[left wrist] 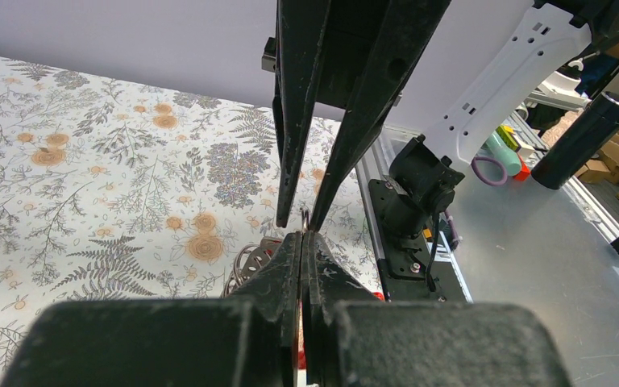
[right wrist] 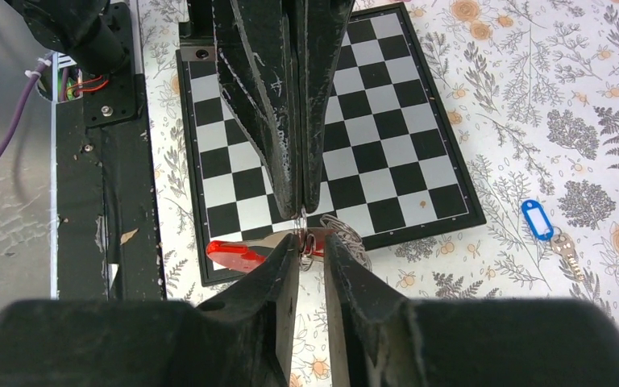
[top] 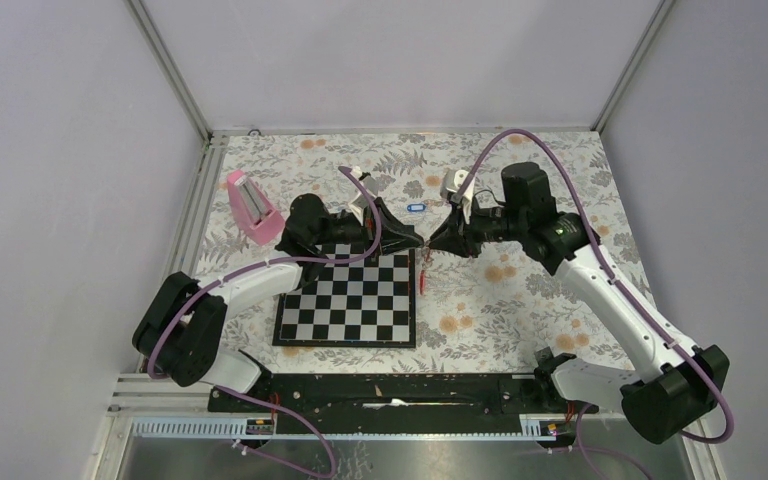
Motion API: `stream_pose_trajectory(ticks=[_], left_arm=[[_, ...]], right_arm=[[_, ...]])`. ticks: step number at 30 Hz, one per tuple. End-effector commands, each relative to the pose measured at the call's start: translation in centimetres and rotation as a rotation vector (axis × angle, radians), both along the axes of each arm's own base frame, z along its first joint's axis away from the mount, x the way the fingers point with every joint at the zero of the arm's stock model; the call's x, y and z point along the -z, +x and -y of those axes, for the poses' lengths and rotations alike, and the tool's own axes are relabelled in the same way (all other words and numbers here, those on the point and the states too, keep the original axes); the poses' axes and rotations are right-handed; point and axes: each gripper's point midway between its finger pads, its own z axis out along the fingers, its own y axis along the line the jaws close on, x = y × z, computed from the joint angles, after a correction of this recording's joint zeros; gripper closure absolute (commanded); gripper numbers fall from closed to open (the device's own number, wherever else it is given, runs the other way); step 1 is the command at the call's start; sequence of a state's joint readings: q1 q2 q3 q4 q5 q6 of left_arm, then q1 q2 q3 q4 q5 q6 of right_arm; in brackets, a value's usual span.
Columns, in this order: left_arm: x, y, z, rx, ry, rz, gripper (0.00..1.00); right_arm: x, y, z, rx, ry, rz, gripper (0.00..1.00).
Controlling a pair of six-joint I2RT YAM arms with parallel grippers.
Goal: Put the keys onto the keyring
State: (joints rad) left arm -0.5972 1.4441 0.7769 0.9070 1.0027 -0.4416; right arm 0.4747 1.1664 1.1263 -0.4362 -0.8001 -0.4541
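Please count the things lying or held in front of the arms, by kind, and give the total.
key tags: 2, the blue tag and the red tag
keyring: 1
chessboard: 1
pink block: 1
total: 5

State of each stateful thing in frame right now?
left gripper, shut on the keyring
keyring, pinched by its ring
right gripper, jaws slightly apart at the ring, grip unclear
red key, at right fingertips, threading unclear
blue key, lying loose, untouched
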Motion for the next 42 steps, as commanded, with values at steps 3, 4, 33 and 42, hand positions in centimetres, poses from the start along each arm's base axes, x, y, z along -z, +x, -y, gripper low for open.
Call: stream_pose_trajectory(ticks=[3, 4, 33, 42], left_arm=[[-1.8, -0.4, -0.2, 0.013, -0.046, 0.081, 1.00], [-1.8, -0.4, -0.2, 0.012, -0.046, 0.081, 1.00], [0.1, 1.0, 2.0, 0.133, 0.208, 0.393, 0.43], [-0.4, 1.0, 2.9, 0.139, 0.181, 0.356, 0.55]], right_arm=[[-0.4, -0.2, -0.5, -0.030, 0.033, -0.019, 0.79], [-0.4, -0.3, -0.6, -0.036, 0.034, -0.021, 0.83], [-0.9, 0.6, 1.8, 0.039, -0.291, -0.047, 1.00], [0.2, 0.4, 1.5, 0.034, -0.296, -0.087, 1.00]])
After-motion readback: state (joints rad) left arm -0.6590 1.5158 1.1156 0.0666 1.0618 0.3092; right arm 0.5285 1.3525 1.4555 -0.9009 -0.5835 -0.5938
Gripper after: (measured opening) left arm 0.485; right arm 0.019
